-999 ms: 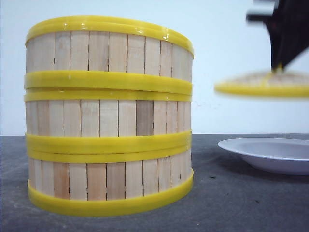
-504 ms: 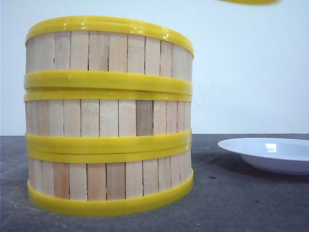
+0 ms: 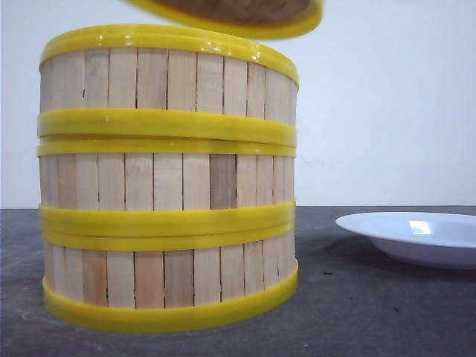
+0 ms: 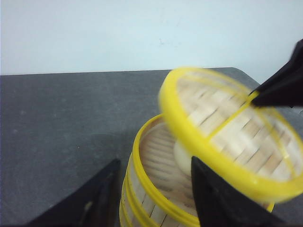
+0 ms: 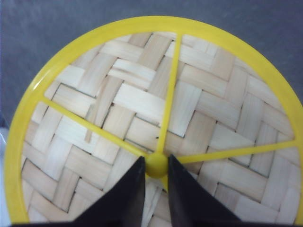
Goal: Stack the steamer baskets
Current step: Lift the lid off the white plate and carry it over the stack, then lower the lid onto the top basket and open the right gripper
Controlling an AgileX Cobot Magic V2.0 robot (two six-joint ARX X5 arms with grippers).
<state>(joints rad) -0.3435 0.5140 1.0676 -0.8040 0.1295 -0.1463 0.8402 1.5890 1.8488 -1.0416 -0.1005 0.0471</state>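
Three steamer baskets [image 3: 167, 178] stand stacked on the dark table, pale slats between yellow rims. In the left wrist view the top basket [image 4: 151, 156] is uncovered, with a pale round item [image 4: 182, 155] inside it. The woven domed lid [image 3: 245, 15] hangs tilted just above the stack's right side. My right gripper [image 5: 156, 165] is shut on the lid's yellow knob. From the left wrist that lid [image 4: 227, 123] partly covers the basket mouth, and a dark right finger [image 4: 284, 87] shows above it. My left gripper [image 4: 154, 189] is open and holds nothing, its fingers either side of the stack's near rim.
A white plate [image 3: 416, 238] lies on the grey table [image 3: 372, 312] to the right of the stack. A white wall stands behind the table. Both arms are close together over the stack.
The lid, held over the plate at the right a second ago, rose to the frame's top and travelled left; it now hangs over the stack. The baskets and plate have not moved.
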